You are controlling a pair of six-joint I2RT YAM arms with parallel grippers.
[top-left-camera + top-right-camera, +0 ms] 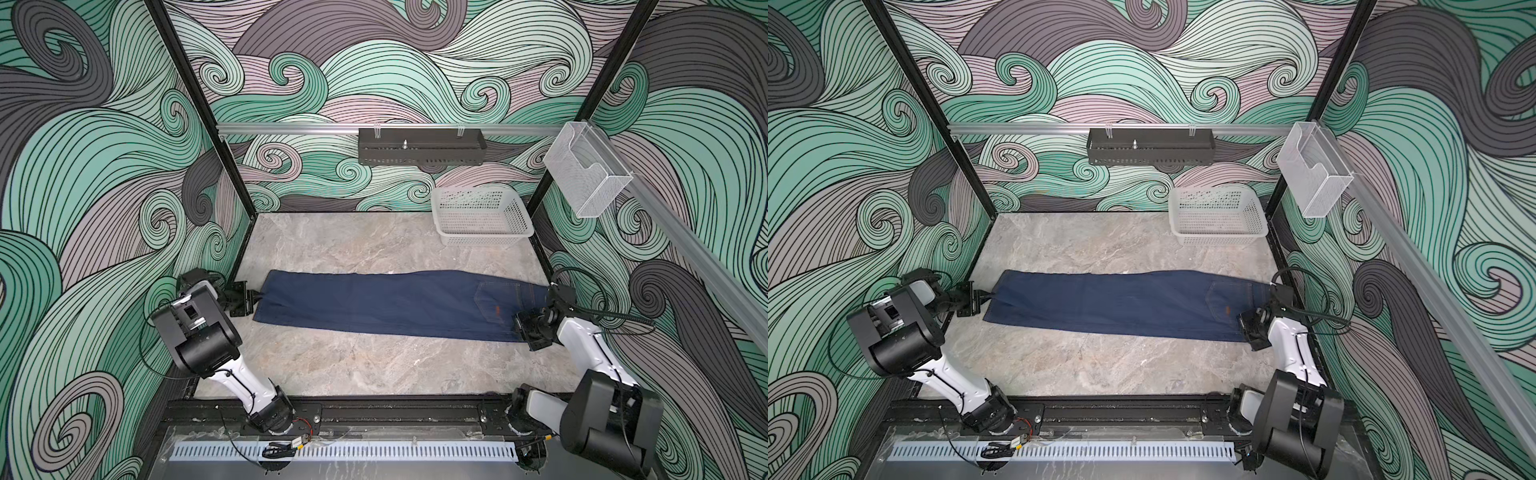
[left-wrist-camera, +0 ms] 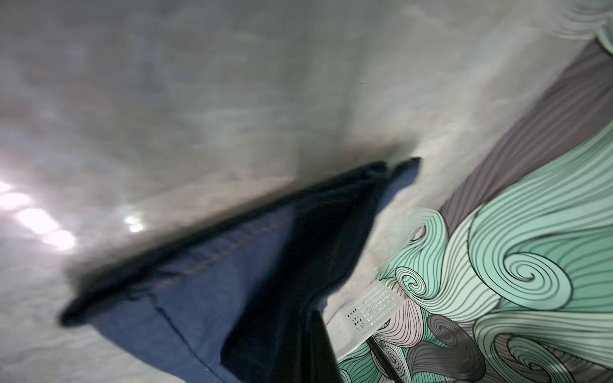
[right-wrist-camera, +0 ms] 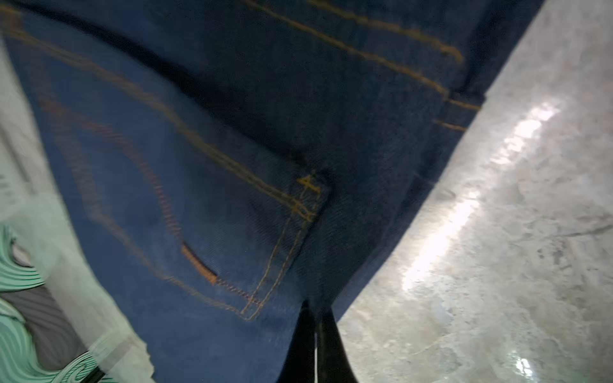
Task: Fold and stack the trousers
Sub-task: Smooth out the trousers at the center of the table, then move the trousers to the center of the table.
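Trousers: the trousers lie flat across the middle of the table, folded lengthwise into one long navy strip, hems to the left and waist to the right; both top views show the same lie.
Left gripper: the left gripper sits at the left end, its jaws closed tight on the middle of the hem. The left wrist view, blurred, shows the denim bunching towards the fingers.
Right gripper: the right gripper is at the near right corner of the waist. Its two black fingers are pressed together with a pinch of denim between them, and the cloth puckers into the grip.
Back pocket: the back pocket, outlined in orange-tan stitching, faces up beside the right gripper and carries a small orange-brown tag.
Basket: a white mesh basket stands in the far right corner, well apart from the trousers.
Wall fittings: a black tray hangs on the far rail and a clear holder on the right rail.
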